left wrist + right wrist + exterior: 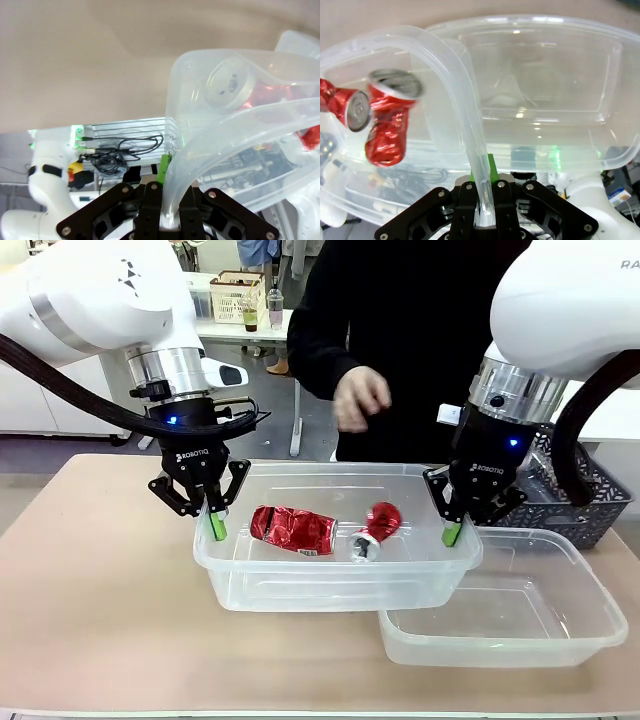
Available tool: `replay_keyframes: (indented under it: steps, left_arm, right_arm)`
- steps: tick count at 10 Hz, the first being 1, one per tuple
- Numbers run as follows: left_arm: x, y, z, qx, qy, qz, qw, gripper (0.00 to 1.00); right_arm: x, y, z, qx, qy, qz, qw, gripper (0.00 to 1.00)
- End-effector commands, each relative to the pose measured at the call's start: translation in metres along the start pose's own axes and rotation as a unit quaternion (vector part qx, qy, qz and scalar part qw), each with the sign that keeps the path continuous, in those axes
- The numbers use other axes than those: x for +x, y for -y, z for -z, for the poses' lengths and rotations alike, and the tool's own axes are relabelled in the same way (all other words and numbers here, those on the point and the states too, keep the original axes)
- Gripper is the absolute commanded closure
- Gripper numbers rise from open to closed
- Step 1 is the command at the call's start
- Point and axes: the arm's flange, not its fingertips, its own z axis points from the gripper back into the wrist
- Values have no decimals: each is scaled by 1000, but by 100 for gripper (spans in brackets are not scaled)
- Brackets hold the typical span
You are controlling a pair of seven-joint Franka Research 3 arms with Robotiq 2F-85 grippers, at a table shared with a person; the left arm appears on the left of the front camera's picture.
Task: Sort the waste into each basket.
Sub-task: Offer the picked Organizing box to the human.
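— What do we see in the first tub (300, 592)?
— We count two red-and-silver cans on its floor. The flattened can (292, 528) lies on its side, left of the middle. The other can (380, 520), crumpled too, lies just beside it on the right, with a silver end showing.
— And the tub itself?
— It's clear, with rounded corners and a lipped rim, raised off the table (100, 590). Its right end overlaps the far left corner of the second tub (560, 635), which we see resting on the table, empty.

We see a robotics lab — a white left arm (90, 290) and right arm (570, 300) at a beige worktable (100, 570), loose cables (110, 161) on ribbed aluminium framing (125, 130).
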Motion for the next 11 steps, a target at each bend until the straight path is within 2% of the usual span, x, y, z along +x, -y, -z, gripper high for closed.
replay_keyframes:
  steps: [1,11]
  left_arm:
    - [-3,2,-3,-9,-3,0,1000,96]
    - [-3,2,-3,-9,-3,0,1000,96]
  right_arm:
    - [0,1,-4,-3,1,-3,1000,95]
    - [0,1,-4,-3,1,-3,1000,95]
